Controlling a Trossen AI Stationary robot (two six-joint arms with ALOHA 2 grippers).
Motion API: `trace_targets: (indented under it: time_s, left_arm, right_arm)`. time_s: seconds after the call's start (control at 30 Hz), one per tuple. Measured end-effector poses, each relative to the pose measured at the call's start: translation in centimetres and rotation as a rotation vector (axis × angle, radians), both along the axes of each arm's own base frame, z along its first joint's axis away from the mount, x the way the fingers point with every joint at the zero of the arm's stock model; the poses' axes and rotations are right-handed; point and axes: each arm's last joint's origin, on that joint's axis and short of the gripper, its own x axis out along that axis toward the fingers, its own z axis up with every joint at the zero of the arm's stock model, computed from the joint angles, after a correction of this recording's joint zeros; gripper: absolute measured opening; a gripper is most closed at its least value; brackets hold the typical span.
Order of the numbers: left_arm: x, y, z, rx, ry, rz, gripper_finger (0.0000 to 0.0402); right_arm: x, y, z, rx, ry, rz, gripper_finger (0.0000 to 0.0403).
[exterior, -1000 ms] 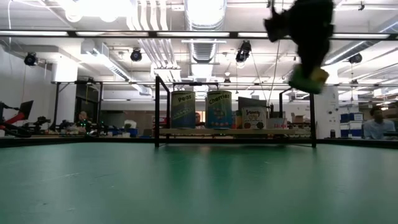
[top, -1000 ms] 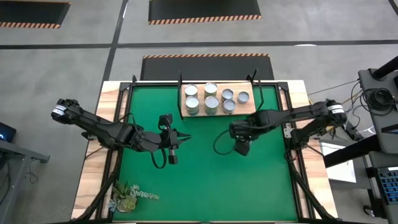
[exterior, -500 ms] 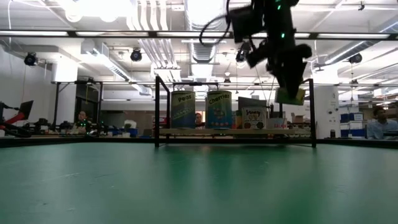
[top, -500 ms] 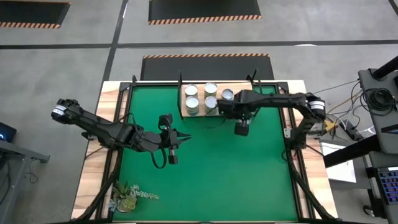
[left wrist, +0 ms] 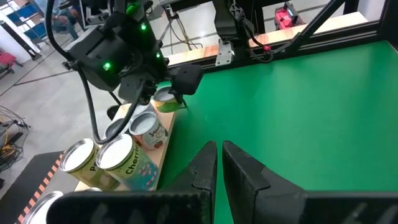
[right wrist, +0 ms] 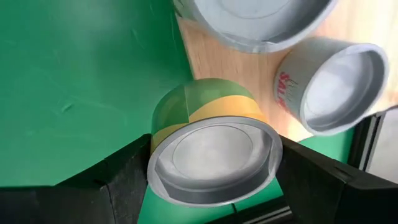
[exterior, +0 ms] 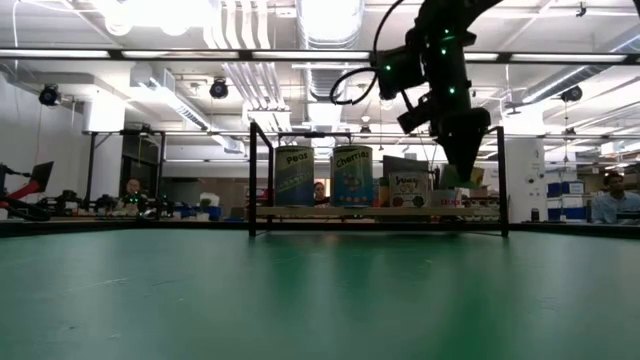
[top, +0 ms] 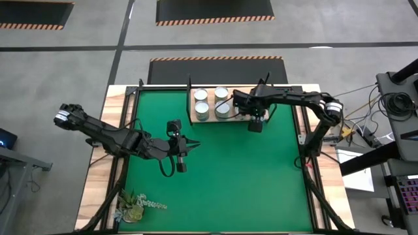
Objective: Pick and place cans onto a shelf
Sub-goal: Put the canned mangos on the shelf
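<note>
Start at the left edge of the table: your left arm reaches in over the green mat (top: 215, 176), and its left gripper (top: 194, 145) sits over the middle of the mat, left of centre, well apart from everything else. In the left wrist view its fingers (left wrist: 205, 163) lie almost touching, pinched together around nothing.

Near the front left corner you have a small plant sprig (top: 134, 205) lying on the green mat.

Move toward the far edge and you reach the shelf (top: 225, 119), its board set against that edge near the middle. Cans (top: 202, 96) stand on its left part, silver tops up; from table height two tall ones, a blue can (exterior: 352, 176) among them, stand side by side.

Further right, your right gripper (top: 257, 117) hangs over the shelf's right part by its near edge. It is clamped on a green-and-yellow can (right wrist: 211, 149), held between both dark fingers (right wrist: 124, 180), above the board's edge and just beside a small red-lettered can (right wrist: 336, 84) already standing there.
</note>
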Motion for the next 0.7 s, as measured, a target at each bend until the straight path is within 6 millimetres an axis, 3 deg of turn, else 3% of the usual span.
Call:
trace_targets:
  time_s: [0.2, 0.7]
  left_arm:
    - [0.0, 0.0, 0.0, 0.000, 0.000, 0.001, 0.0008]
    - [0.0, 0.0, 0.0, 0.000, 0.000, 0.000, 0.0008]
  right_arm:
    - [-0.3, -0.6, -1.2, -0.013, -0.009, 0.021, 0.0290]
    - [-0.6, -1.8, -1.7, -0.081, -0.005, -0.001, 0.0290]
